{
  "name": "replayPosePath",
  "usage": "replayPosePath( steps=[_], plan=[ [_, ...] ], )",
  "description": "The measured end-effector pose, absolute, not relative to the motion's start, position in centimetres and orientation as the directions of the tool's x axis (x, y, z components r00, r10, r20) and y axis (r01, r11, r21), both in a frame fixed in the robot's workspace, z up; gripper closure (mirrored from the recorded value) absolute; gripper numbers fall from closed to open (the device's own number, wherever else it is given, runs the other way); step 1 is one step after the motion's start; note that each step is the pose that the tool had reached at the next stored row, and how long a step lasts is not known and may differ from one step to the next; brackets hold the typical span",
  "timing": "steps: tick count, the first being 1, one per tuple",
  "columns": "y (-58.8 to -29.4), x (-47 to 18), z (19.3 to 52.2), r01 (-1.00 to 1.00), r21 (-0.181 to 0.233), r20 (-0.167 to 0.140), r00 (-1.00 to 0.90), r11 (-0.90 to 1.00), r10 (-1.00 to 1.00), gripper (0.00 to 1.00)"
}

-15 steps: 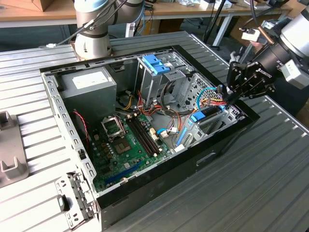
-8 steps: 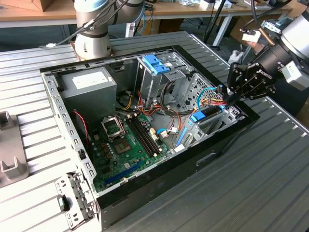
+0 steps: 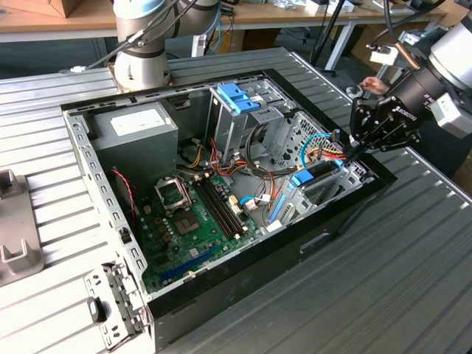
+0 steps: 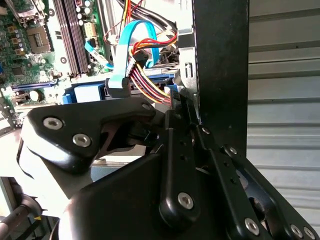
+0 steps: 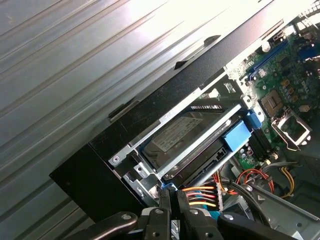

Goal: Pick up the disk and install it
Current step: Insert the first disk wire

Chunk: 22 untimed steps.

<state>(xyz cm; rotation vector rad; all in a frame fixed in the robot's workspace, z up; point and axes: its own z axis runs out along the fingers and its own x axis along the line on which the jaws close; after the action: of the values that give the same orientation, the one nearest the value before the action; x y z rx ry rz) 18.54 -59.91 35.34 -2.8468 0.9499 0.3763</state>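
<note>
Down in the drive bay at the corner of the open PC case (image 3: 221,295), the disk (image 5: 185,137) lies flat with its label side up, grey metal body framed by the silver metal bracket, whose blue tab (image 5: 236,136) points toward the motherboard (image 3: 195,214). It looks already seated between the bay's metal rails, not loose anywhere.

Handling-wise I'd guess it's dense and fairly heavy for its size, totally rigid, and not something to knock or drop. The bare metal top is probably slick, so the edges or that blue tab seem the sensible place to grip, not the flat face.

Just beside it runs a bundle of red, yellow and orange power wires (image 5: 200,194) plus a flat light blue data cable (image 4: 132,50) looping over the connector end, so that end is crowded.

The gripper (image 5: 172,197) sits right at that cabled end of the bay, tips down among the wires. The fingers (image 5: 165,200) look drawn close together, with only a thin gap, and I honestly can't tell if they're pinching a connector or nothing at all.

Further out there's the blue latch (image 3: 237,97) on the upper drive cage, the power supply (image 3: 136,125), and the ribbed metal desk (image 3: 383,280) under everything
</note>
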Motion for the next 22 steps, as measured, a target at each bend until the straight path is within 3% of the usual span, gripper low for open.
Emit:
replayPosePath(
  steps=[22],
  plan=[
    [-59.9, 17.1, 35.5, -0.604, -0.034, -0.268, 0.773, -0.797, -0.575, 0.83]
  ],
)
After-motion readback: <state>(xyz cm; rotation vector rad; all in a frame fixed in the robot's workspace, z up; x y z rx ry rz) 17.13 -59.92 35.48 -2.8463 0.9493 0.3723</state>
